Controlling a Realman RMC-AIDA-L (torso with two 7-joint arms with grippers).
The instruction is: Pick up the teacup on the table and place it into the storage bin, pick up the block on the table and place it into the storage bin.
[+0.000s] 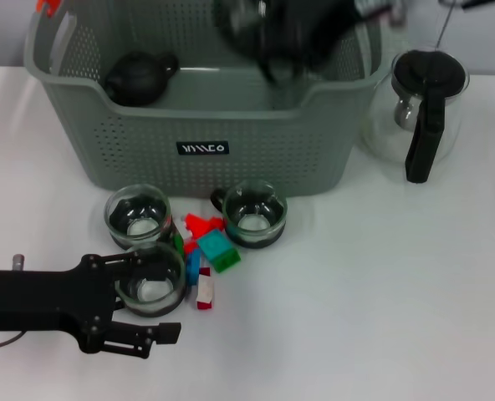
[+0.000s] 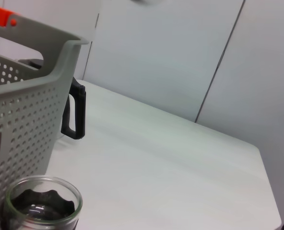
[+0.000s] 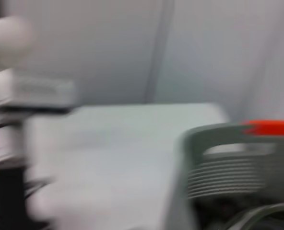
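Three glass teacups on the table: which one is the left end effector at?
The front teacup, nearest the robot; the left end effector straddles it. The other two sit nearer the storage bin.

- Storage bin (image 1: 206,125) blocks the far side; glass pitcher (image 1: 421,109) just beside its right corner.
- Three teacups (image 1: 254,213) and blocks (image 1: 214,248) crowd its front wall.
- Table (image 1: 381,292) right of them is open.

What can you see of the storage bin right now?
The storage bin is a large grey-green plastic basket with perforated walls, rounded corners, a smooth rim, an orange clip at its far left corner and a small black label with white lettering on its near wall. It stands upright at the table's far side. A dark teapot lies inside. The glass pitcher stands beside its right end; two teacups stand just before it.
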